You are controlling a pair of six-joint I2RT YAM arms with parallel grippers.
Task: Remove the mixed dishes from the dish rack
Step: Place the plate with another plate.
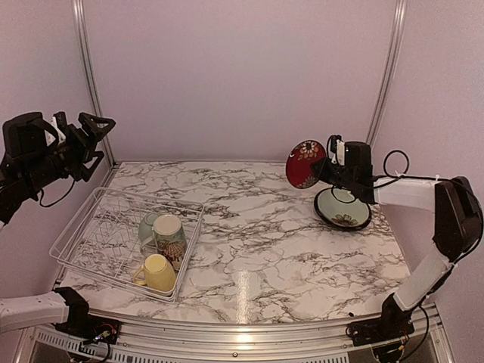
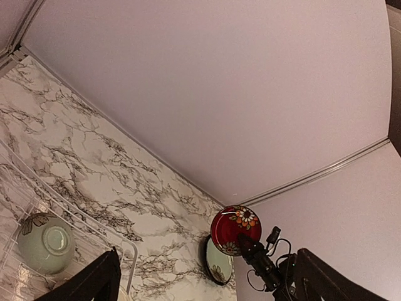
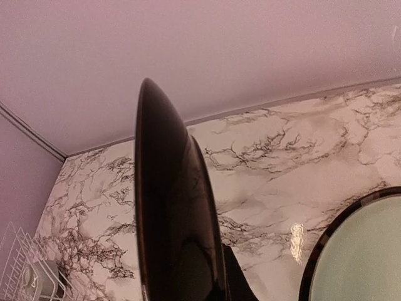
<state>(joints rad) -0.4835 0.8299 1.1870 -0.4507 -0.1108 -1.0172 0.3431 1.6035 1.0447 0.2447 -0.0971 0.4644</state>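
Observation:
My right gripper [image 1: 323,171] is shut on the dark red patterned plate [image 1: 304,163] and holds it on edge above the table, near a dark-rimmed pale green plate [image 1: 342,209] lying flat. In the right wrist view the red plate [image 3: 169,207] is edge-on, with one finger [image 3: 237,279] behind it. The white dish rack [image 1: 83,227] at the left holds the small pale green bowl [image 1: 147,225], the cream floral mug [image 1: 171,236] and the pale yellow mug [image 1: 157,273]. My left gripper [image 1: 100,141] is open and empty, raised high above the rack's far left.
The left wrist view shows the bowl [image 2: 47,241], the rack's rim [image 2: 128,248], the red plate [image 2: 233,227] and the flat plate [image 2: 217,261]. The flat plate [image 3: 357,251] lies at the right of the right wrist view. Pink walls close in the marble table [image 1: 257,242].

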